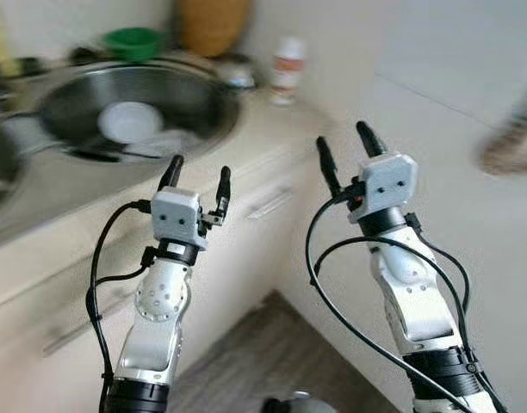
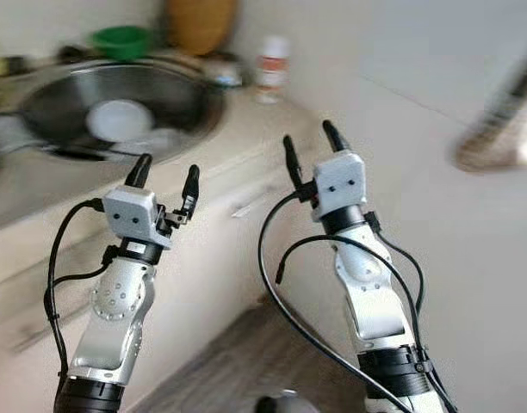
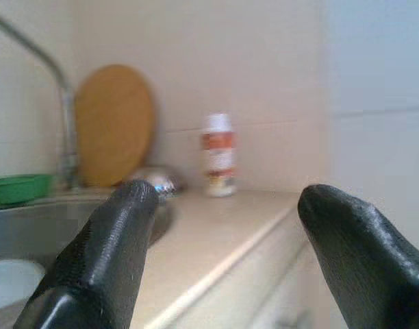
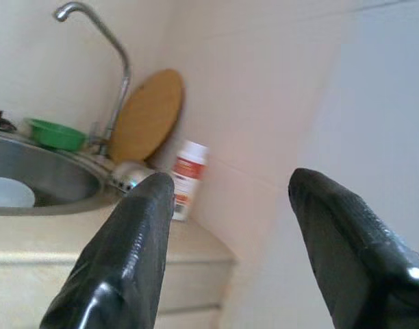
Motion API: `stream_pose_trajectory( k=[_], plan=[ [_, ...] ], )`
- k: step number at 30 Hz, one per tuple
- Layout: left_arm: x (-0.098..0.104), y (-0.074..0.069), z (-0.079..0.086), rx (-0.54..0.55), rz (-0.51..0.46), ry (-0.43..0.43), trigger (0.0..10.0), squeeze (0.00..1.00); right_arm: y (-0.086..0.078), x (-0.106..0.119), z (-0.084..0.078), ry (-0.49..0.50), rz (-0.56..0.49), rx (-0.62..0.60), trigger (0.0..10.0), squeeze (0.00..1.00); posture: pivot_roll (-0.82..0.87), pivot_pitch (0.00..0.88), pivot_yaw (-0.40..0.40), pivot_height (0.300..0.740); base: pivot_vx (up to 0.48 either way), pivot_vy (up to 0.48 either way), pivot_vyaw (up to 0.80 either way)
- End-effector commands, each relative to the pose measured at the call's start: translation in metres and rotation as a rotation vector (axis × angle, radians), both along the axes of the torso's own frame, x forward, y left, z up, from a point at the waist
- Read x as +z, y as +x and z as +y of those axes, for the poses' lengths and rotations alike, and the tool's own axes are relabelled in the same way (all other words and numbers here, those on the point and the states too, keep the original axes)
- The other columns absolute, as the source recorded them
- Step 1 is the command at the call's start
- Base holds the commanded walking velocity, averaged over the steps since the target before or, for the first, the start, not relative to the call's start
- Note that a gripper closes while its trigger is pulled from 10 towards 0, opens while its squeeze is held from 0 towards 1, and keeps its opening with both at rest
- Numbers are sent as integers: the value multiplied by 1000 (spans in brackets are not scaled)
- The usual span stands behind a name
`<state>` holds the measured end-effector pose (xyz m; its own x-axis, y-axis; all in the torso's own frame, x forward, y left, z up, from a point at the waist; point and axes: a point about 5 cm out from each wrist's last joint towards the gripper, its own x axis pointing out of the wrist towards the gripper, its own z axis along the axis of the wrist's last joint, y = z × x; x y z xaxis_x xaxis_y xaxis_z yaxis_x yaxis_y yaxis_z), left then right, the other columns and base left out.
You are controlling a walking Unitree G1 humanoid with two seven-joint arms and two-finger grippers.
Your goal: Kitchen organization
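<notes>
Beige countertop holding round steel sink | white bowl lying inside sink | left gripper hovering at counter edge, fingers spread, empty | right gripper hovering beside cabinet, fingers spread, empty

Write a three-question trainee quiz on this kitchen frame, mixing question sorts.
1. True or false: the left gripper holds the white bottle with the orange label.
2. What lies inside the round stainless steel sink? A) white bowl B) green bowl C) bottle
3. What leans on the wall behind the curved metal tap?

Key: 1. False; both it and the right gripper are open, empty. 2. A, the white bowl. 3. The round wooden cutting board.
</notes>
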<state>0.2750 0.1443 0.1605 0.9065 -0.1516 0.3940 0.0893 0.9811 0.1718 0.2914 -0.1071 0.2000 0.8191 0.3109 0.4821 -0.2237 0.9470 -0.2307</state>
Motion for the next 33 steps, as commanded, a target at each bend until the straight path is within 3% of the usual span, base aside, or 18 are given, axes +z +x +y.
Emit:
stream_pose_trajectory(
  k=[1,8,19,25,33],
  plan=[
    [3,-1,-4,-14,-15,-7,10000,0,1,7,-4,6,-25,-2,10000,0,45,12,-55,740,0,-439,-800],
    [2,0,-3,-9,-7,-31,10000,0,0,7,-5,7,-26,0,10000,0,45,13,-57,740,0,-125,-800],
    [1,0,-5,-22,1,-34,10000,0,1,7,-4,4,-30,1,10000,0,42,8,-55,740,0,442,-800],
    [1,0,-5,-21,-8,-32,10000,0,0,6,-6,4,-30,-10,10000,0,41,4,-53,740,0,0,-800],
    [0,0,-6,-26,1,-20,10000,0,6,4,-18,-10,-22,-131,10000,0,41,1,-52,740,0,0,-800]
  ],
)
